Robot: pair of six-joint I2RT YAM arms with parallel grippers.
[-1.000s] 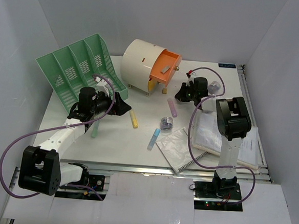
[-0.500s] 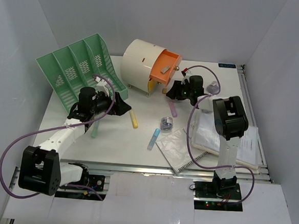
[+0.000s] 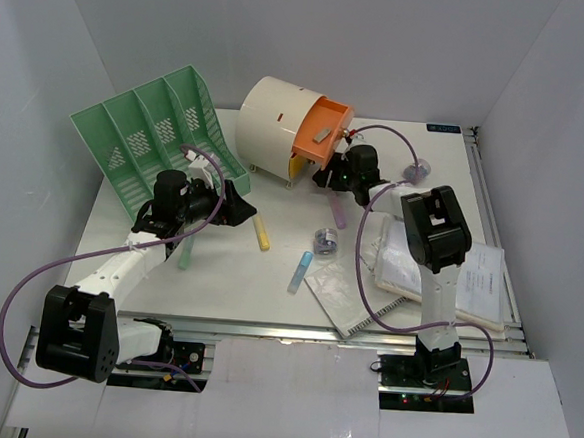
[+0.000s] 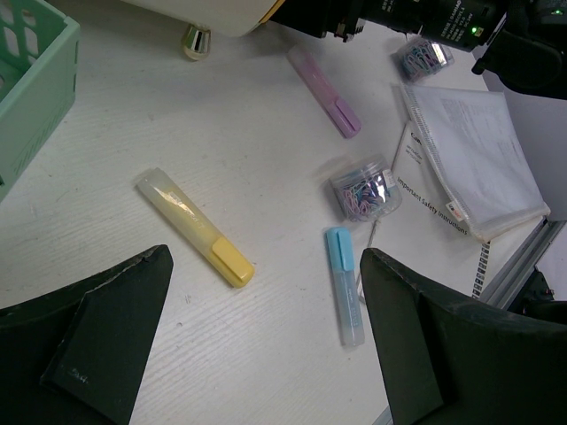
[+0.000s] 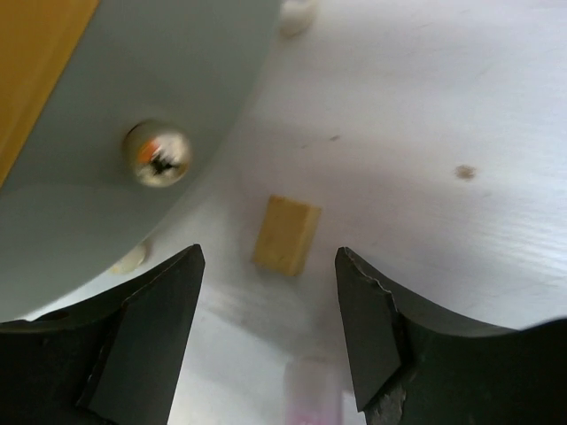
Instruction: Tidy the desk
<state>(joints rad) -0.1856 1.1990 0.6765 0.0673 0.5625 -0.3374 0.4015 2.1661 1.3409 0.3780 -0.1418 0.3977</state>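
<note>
The desk [image 3: 238, 280] spreads under everything, with its metal-railed near edge just ahead of both arm bases. A green file rack [image 3: 148, 134] stands tilted in the far left corner. Just in front of the rack is the left gripper [image 4: 266, 266], its fingers spread wide with nothing between them. A green marker [image 3: 185, 255] lies partly under that arm, toward the left edge. A yellow marker [image 4: 195, 227] lies on the bare top, just beyond the open fingers.

Nearer the middle, a blue marker [image 3: 299, 272] points toward the near edge. Beside it sits a small clear box of coloured paper clips [image 3: 325, 240]. A pink marker [image 3: 338, 212] lies a little farther back.

A cream drum-shaped drawer unit [image 3: 274, 118] stands at the middle of the far edge, its orange drawer [image 3: 321, 131] pulled out. The right gripper [image 5: 270, 261] is right beside it, low over the top. Its fingers are apart and empty, on either side of a small tan block [image 5: 285, 235] lying below them. A shiny metal knob [image 5: 157, 152] shows on the unit.

Toward the near right corner lie a spiral notebook [image 3: 352, 288] and a stack of papers [image 3: 458, 281]. A second tub of clips [image 3: 418, 171] sits near the far right corner.
</note>
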